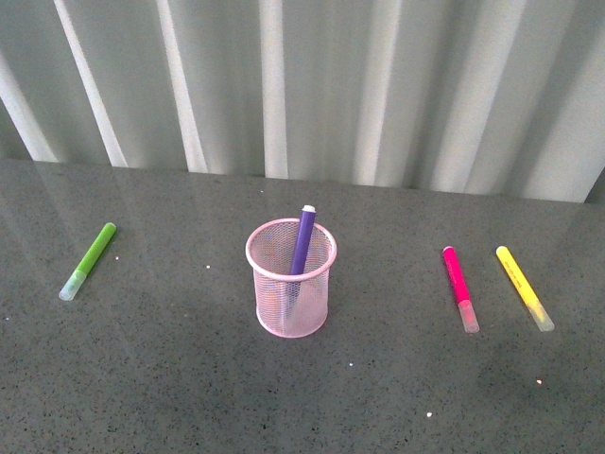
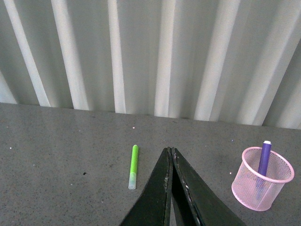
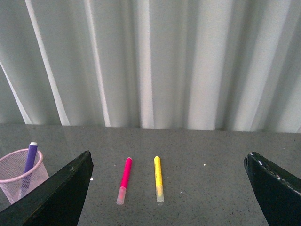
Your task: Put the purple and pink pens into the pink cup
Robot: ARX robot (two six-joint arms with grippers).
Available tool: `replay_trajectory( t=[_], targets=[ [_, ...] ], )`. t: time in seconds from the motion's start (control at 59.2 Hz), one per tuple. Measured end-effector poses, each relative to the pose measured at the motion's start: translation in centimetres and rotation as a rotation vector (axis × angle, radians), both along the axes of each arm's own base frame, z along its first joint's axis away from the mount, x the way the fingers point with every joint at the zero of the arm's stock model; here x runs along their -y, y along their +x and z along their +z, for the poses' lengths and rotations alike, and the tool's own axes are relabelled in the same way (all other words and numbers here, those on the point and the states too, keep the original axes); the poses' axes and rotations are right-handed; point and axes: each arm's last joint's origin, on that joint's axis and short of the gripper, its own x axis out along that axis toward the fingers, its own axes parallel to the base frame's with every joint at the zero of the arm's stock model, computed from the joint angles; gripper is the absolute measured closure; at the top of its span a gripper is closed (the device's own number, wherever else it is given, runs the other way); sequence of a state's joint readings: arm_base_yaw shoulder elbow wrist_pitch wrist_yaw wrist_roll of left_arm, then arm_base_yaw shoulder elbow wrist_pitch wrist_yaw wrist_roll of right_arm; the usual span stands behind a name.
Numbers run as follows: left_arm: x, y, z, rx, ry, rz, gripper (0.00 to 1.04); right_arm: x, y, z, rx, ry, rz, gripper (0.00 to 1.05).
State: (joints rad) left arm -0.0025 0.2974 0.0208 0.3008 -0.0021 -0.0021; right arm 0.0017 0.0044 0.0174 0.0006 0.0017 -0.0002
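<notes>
The pink cup (image 1: 291,280) stands upright at the table's middle. The purple pen (image 1: 302,238) stands in it, leaning on the far rim. The pink pen (image 1: 460,288) lies flat on the table to the cup's right, clear cap toward me. Neither arm shows in the front view. My left gripper (image 2: 170,151) is shut and empty, above the table, with the cup (image 2: 261,179) and purple pen (image 2: 265,157) off to one side. My right gripper (image 3: 169,162) is open wide and empty; the pink pen (image 3: 124,179) lies between and beyond its fingers, and the cup (image 3: 21,180) shows at the edge.
A lime green marker (image 1: 88,260) lies at the table's left, also in the left wrist view (image 2: 133,166). A yellow marker (image 1: 525,288) lies just right of the pink pen, also in the right wrist view (image 3: 159,178). A pleated white curtain (image 1: 302,85) hangs behind the grey table (image 1: 170,378).
</notes>
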Motion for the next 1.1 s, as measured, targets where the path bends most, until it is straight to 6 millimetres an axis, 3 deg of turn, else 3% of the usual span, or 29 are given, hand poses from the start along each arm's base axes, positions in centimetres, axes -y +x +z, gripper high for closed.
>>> replay_trajectory(
  t=[0.743,1.031,1.098],
  targets=[
    [0.0,-2.0,-0.4,-0.007,0.0,-0.002,1.01,0.0,0.0,0.0,0.0,0.0,0.0,0.07],
    [0.0,-2.0,-0.4,-0.007,-0.001,-0.002,0.44,0.0,0.0,0.0,0.0,0.0,0.0,0.07],
    [0.0,-2.0,-0.4,-0.007,-0.001,-0.002,0.25,0.0,0.0,0.0,0.0,0.0,0.0,0.07]
  ],
)
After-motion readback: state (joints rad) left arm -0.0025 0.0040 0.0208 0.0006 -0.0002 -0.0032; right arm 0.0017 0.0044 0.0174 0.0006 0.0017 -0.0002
